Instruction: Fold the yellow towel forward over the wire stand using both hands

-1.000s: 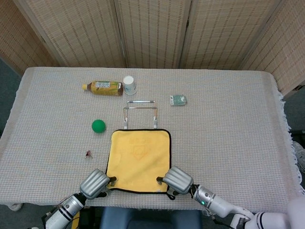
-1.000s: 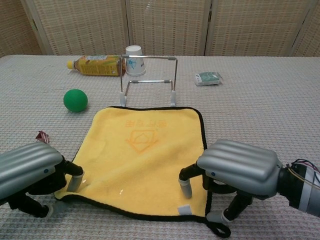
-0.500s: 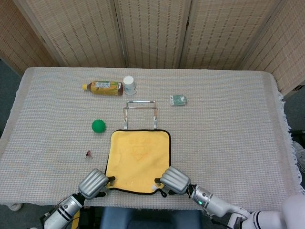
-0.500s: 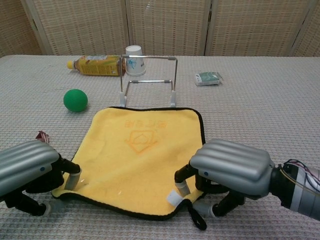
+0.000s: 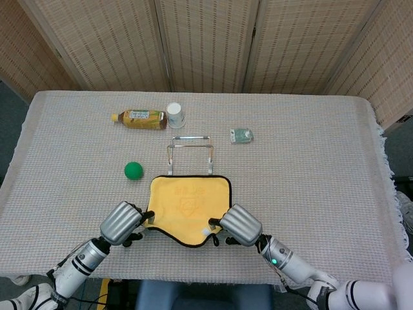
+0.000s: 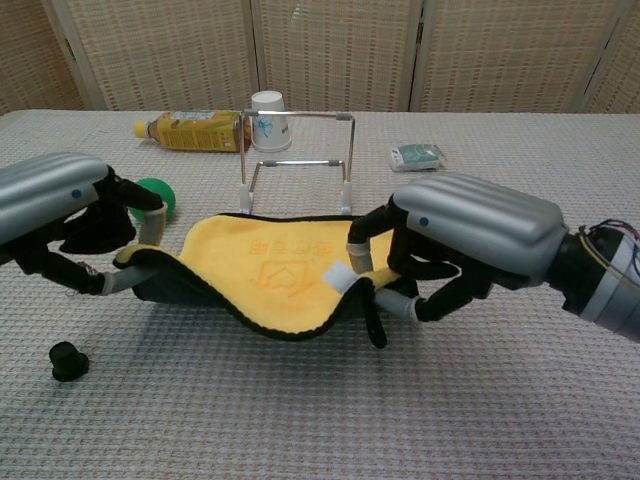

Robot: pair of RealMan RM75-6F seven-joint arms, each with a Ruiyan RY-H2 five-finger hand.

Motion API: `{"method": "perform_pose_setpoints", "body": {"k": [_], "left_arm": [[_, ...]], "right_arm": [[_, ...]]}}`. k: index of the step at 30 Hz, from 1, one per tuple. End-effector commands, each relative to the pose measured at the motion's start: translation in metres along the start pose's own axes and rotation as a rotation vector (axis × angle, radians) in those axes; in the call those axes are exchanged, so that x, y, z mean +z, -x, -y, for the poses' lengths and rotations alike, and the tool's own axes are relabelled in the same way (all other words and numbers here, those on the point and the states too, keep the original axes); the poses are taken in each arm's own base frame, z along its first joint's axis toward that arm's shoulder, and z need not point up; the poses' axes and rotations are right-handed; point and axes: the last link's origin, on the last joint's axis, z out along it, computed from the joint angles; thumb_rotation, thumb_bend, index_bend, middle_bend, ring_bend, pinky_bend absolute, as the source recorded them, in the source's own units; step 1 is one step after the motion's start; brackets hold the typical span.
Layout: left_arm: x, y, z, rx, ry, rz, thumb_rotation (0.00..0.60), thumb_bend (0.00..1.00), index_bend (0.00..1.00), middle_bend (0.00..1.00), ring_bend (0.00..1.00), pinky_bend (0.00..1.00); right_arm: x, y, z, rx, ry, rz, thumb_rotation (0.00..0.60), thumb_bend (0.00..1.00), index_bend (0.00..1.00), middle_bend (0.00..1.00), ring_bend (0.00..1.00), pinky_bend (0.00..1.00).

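Yellow towel (image 6: 270,275) lifted at its near edge, sagging between the two hands; far edge down on the tablecloth (image 5: 310,187) just in front of the wire stand (image 6: 297,160). Black hem visible along the raised edge, white tag and black loop hanging at the right corner.

Left hand (image 6: 75,215) clamped on the near left corner, cloth pinched between thumb and fingers (image 6: 150,228). Right hand (image 6: 455,245) clamped on the near right corner in the same manner. Both corners clear of the table in the chest view.

Wire stand upright, beyond the towel, not touched by cloth or hands. In the head view, stand (image 5: 190,154) directly behind the towel (image 5: 187,200), hands (image 5: 121,221) and (image 5: 240,224) at its near corners.

Elsewhere on the table: green ball (image 5: 133,170) left of the stand, partly hidden behind the left hand in the chest view; bottle (image 5: 139,119) lying on its side with a white paper cup (image 5: 175,115) at its right end; small green packet (image 5: 241,135) right of the stand; small black object (image 6: 66,361) on the tablecloth near the front left.
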Motion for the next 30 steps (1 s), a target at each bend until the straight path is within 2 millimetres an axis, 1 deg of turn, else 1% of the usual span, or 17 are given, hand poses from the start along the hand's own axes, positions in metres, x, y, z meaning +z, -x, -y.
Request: {"method": "perform_pose_setpoints", "body": {"k": [1, 7, 13, 19, 24, 30], "left_arm": [[0.021, -0.029, 0.008, -0.024, -0.001, -0.068, 0.600, 0.43, 0.61, 1.00, 0.88, 0.88], [0.051, -0.067, 0.021, -0.091, -0.028, -0.150, 0.600, 0.43, 0.61, 1.00, 0.88, 0.88], [0.080, -0.096, 0.026, -0.056, -0.042, -0.192, 0.600, 0.43, 0.61, 1.00, 0.88, 0.88], [0.111, -0.112, 0.027, -0.095, -0.071, -0.189, 0.600, 0.43, 0.61, 1.00, 0.88, 0.88], [0.136, -0.120, 0.026, -0.115, -0.087, -0.178, 0.600, 0.43, 0.62, 1.00, 0.88, 0.88], [0.162, -0.125, 0.037, -0.085, -0.147, -0.138, 0.600, 0.43, 0.62, 1.00, 0.88, 0.88]], "right_arm": [[0.007, -0.025, -0.006, 0.008, 0.028, -0.069, 0.600, 0.54, 0.63, 0.99, 1.00, 1.00], [0.019, -0.063, -0.015, 0.005, 0.070, -0.171, 0.600, 0.54, 0.63, 0.99, 1.00, 1.00], [0.034, -0.092, -0.024, 0.004, 0.114, -0.248, 0.600, 0.55, 0.63, 0.99, 1.00, 1.00], [0.048, -0.110, -0.031, -0.004, 0.148, -0.286, 0.600, 0.55, 0.63, 0.99, 1.00, 1.00], [0.060, -0.120, -0.035, -0.013, 0.170, -0.303, 0.600, 0.55, 0.63, 0.99, 1.00, 1.00], [0.077, -0.132, -0.042, -0.022, 0.202, -0.321, 0.600, 0.55, 0.63, 0.99, 1.00, 1.00]]}}
